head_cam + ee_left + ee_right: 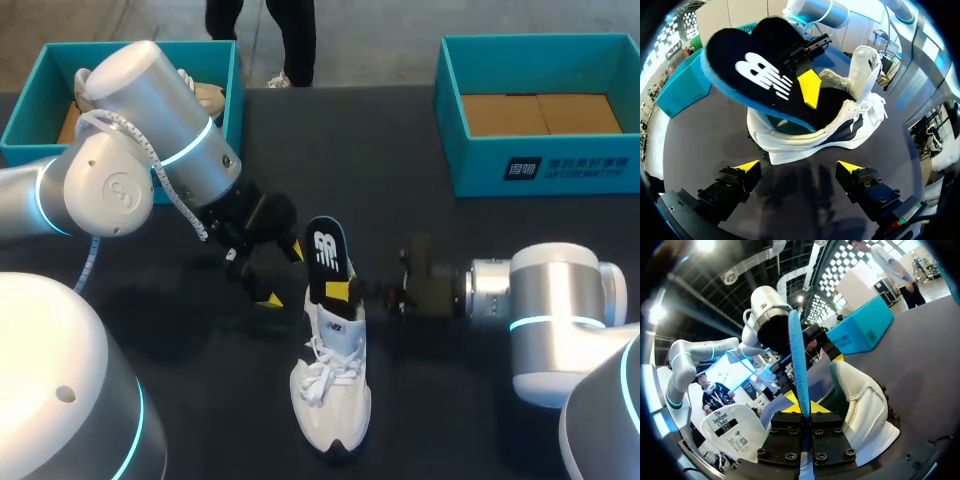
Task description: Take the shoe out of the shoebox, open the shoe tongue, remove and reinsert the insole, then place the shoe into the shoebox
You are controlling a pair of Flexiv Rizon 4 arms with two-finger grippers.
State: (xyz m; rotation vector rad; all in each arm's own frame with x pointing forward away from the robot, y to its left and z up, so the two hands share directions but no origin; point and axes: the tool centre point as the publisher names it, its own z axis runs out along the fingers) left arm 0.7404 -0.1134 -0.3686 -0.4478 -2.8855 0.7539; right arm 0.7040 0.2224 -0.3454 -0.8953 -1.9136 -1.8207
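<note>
The white shoe [332, 390] lay on the dark worktop [460, 230] between the arms. Its black insole [326, 258] stood up out of the opening, pinched by the right tool [805, 412]. The left tool [797, 167] hung spread wide just beside the shoe, holding nothing.

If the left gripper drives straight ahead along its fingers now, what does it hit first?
The left gripper, open, would most likely meet the white shoe side-on first. The insole, clamped in the right gripper, rises above the shoe and would probably be missed; depth is unclear.
</note>
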